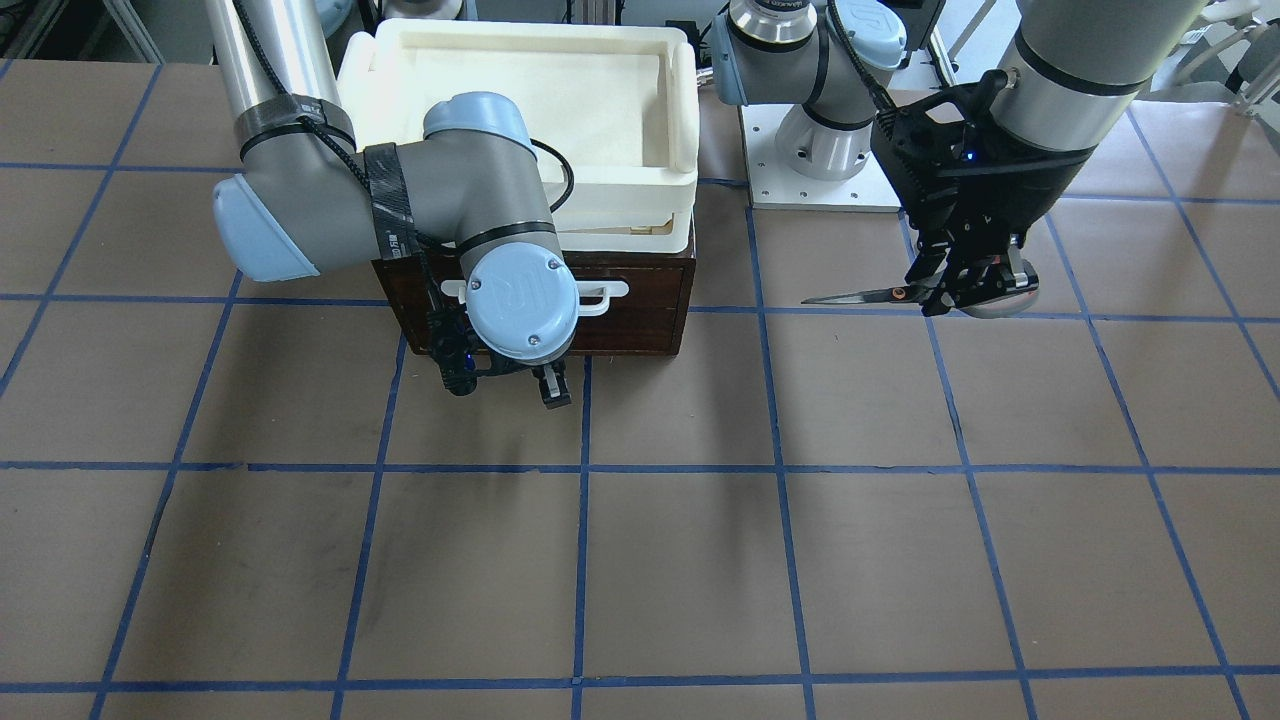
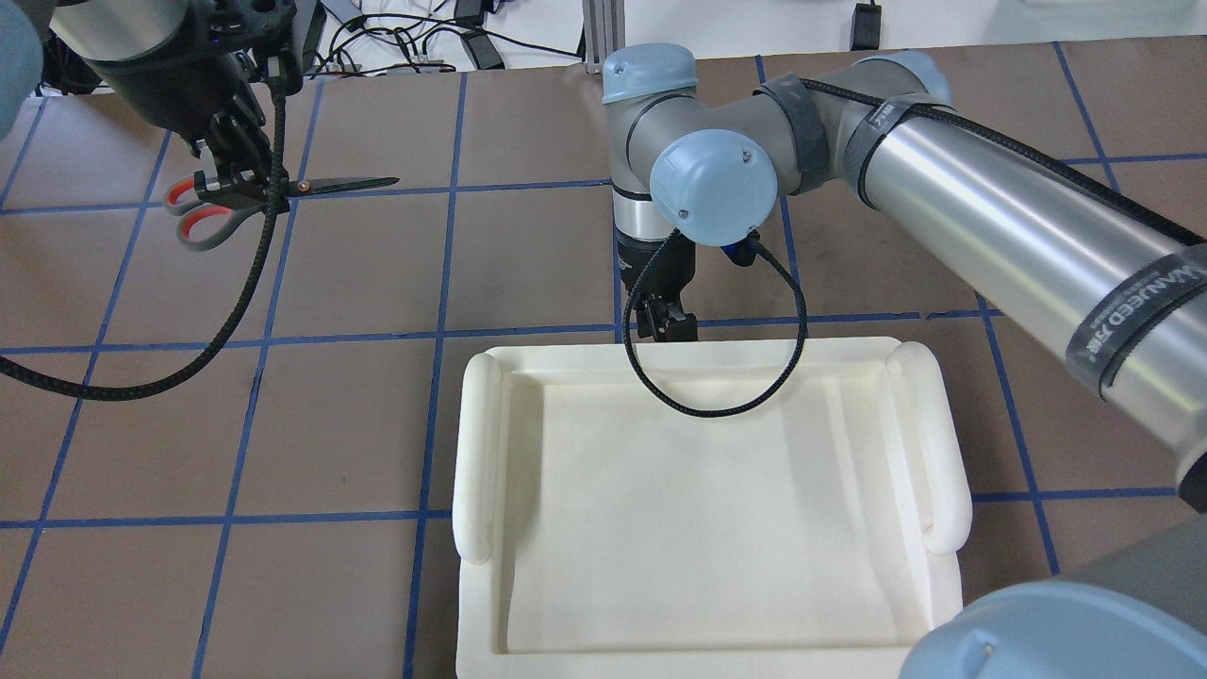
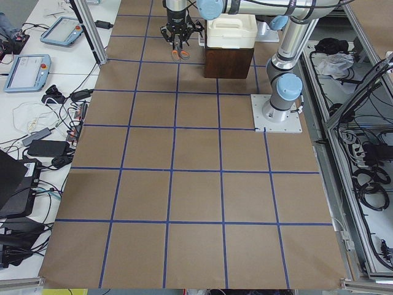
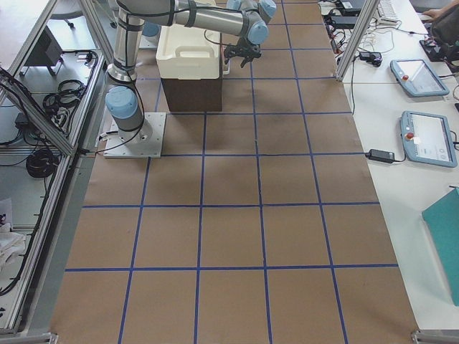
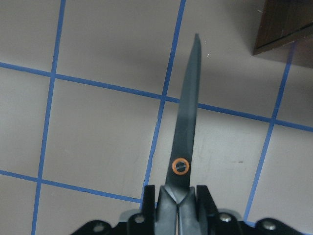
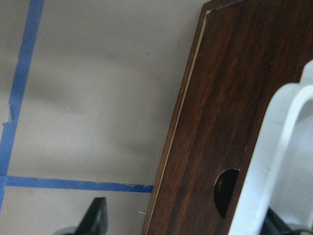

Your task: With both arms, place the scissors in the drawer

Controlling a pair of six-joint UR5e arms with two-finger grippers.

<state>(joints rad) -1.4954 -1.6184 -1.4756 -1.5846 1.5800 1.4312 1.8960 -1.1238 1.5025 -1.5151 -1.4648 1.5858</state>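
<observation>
Overhead view, upper left: the left gripper (image 2: 236, 184) is clamped on the scissors (image 2: 344, 184), pinching them just behind the orange pivot screw. The blades are together and roughly level, tips toward frame right. The grey-and-red handles stick out to the left of the fingers. In the left wrist view you see the blade held off the brown table (image 2: 358, 283), its shadow cast to one side, and a corner of dark wood at upper right.

Centre of the overhead frame: the right gripper (image 2: 668, 325) points down just past the far rim of the cream tray (image 2: 476, 443). Its fingers are apart. The right wrist view shows one black tip at lower left and another at the lower right edge, with the white bar handle (image 6: 261, 186) close on the right.

In the front-facing view the drawer (image 1: 640, 310) sits under the tray and its front looks shut. The right gripper is low in front of that face, near the handle.

Frame right of the overhead view: the right arm (image 2: 990, 207) slants in from the lower right edge.
</observation>
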